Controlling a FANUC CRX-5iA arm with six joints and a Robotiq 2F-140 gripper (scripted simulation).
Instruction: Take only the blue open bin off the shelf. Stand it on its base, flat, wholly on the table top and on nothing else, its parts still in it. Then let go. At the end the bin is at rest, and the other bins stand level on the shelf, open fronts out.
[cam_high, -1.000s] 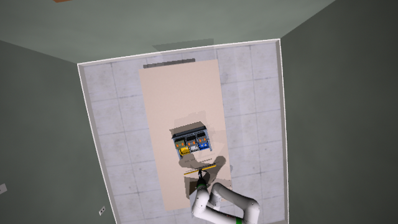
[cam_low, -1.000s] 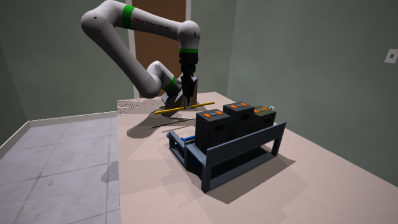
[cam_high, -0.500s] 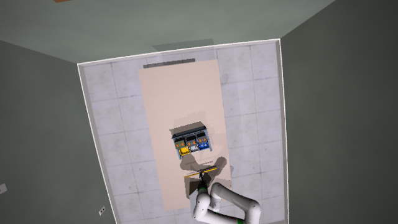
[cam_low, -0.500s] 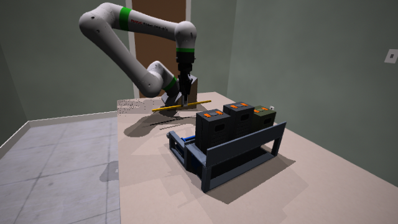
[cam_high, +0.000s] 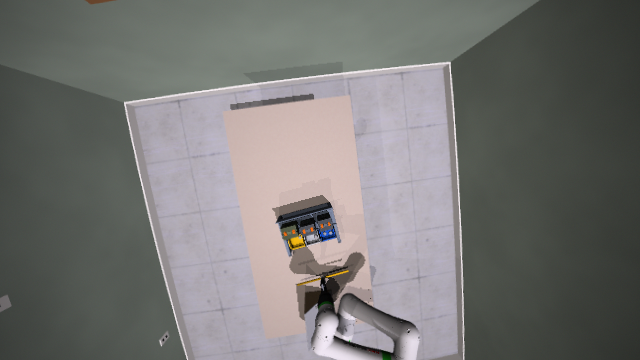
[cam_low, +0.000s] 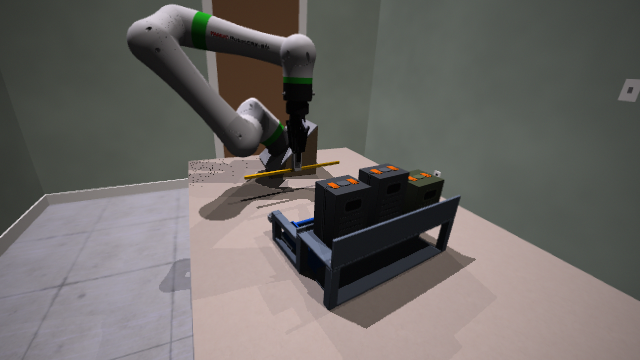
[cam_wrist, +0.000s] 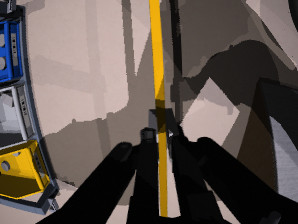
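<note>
Above the pale, flat table (cam_high: 295, 150) (cam_low: 240, 310) (cam_wrist: 75, 45), the black two-fingered hand (cam_high: 323, 281) (cam_low: 297, 165) (cam_wrist: 160, 120) is clamped on, seemingly, a thin yellow bar (cam_high: 340, 273) (cam_low: 265, 174) (cam_wrist: 157, 55).

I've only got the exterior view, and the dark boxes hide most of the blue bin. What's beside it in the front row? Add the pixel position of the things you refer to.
Observer: A white bin (cam_high: 312, 239) (cam_wrist: 23, 111) is next to the blue bin (cam_high: 328, 237) (cam_low: 304, 222) (cam_wrist: 14, 72), with a yellow bin (cam_high: 296, 242) (cam_wrist: 25, 172) beyond the white one.
Operator: And is anything inside the blue one?
Observer: Yes, from the wrist view I see round grey parts (cam_wrist: 2, 62) in it.
</note>
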